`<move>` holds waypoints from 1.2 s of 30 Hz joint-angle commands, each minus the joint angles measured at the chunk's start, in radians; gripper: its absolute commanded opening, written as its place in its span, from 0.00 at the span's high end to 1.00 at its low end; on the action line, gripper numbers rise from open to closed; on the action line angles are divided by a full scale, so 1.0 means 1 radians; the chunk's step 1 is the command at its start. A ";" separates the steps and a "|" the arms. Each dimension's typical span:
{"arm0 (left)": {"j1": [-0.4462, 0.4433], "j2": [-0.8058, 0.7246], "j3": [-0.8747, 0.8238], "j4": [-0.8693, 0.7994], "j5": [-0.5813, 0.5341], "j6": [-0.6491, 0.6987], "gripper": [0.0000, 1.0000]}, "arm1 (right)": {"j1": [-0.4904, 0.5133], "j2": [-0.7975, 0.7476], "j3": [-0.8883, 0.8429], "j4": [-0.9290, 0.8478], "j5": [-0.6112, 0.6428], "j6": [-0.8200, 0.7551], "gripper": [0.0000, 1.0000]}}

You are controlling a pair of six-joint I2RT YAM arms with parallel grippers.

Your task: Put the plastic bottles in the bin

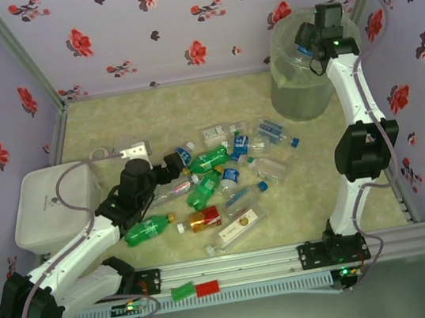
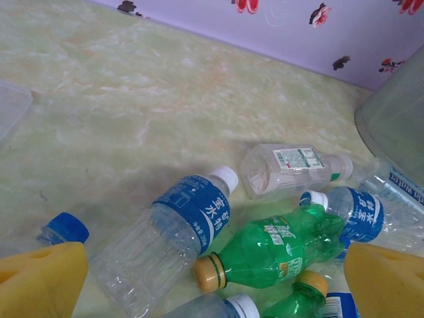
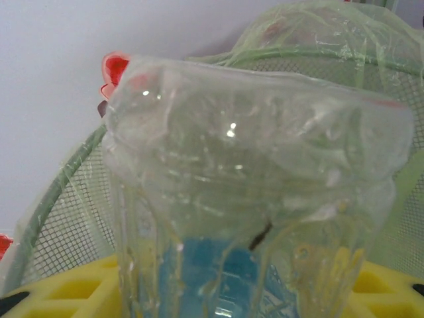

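Note:
Several plastic bottles (image 1: pixel 231 176) lie in a heap mid-table: clear ones with blue labels, green ones (image 1: pixel 149 229) and an amber one (image 1: pixel 204 220). My left gripper (image 1: pixel 179 162) hangs open just above the heap's left side. In the left wrist view its yellow fingers (image 2: pixel 43 278) straddle a clear blue-labelled bottle (image 2: pixel 165 245) and a green bottle (image 2: pixel 285 248), touching neither. My right gripper (image 1: pixel 308 39) is over the bin (image 1: pixel 298 90) at the back right, opening to release a clear blue-labelled bottle (image 3: pixel 252 199). The bin's mesh wall and bag (image 3: pixel 59 225) show behind it.
A closed white box (image 1: pixel 48 207) sits at the left, beside my left arm. A small white object (image 1: pixel 135 149) lies behind the heap. Red and green blocks (image 1: pixel 196 289) rest on the front rail. The bin's wall (image 2: pixel 397 112) stands right of the heap.

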 commanded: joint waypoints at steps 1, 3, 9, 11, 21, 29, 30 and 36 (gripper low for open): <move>-0.002 -0.002 0.008 -0.011 0.007 -0.011 0.00 | 0.000 -0.008 0.006 0.014 -0.056 0.029 0.43; -0.003 0.000 0.009 -0.012 0.006 -0.015 0.00 | 0.000 -0.027 0.004 0.027 -0.071 0.044 0.43; -0.003 -0.004 0.043 -0.051 0.015 0.004 0.00 | -0.002 -0.049 0.017 0.010 -0.028 0.034 0.00; -0.003 -0.007 0.041 -0.048 0.014 0.006 0.00 | -0.002 -0.054 0.028 0.009 -0.024 0.034 0.00; -0.004 -0.004 0.057 -0.067 0.022 0.029 0.00 | 0.001 -0.185 0.008 -0.008 -0.048 0.028 0.00; -0.004 0.018 0.109 -0.136 0.077 0.090 0.00 | 0.154 -0.410 -0.225 -0.058 -0.036 -0.040 0.00; -0.004 0.022 0.118 -0.144 0.092 0.099 0.00 | 0.182 -0.438 -0.260 -0.061 -0.028 -0.045 0.00; -0.026 0.068 0.204 -0.260 0.265 0.205 0.00 | 0.308 -0.596 -0.525 -0.090 -0.029 -0.031 0.00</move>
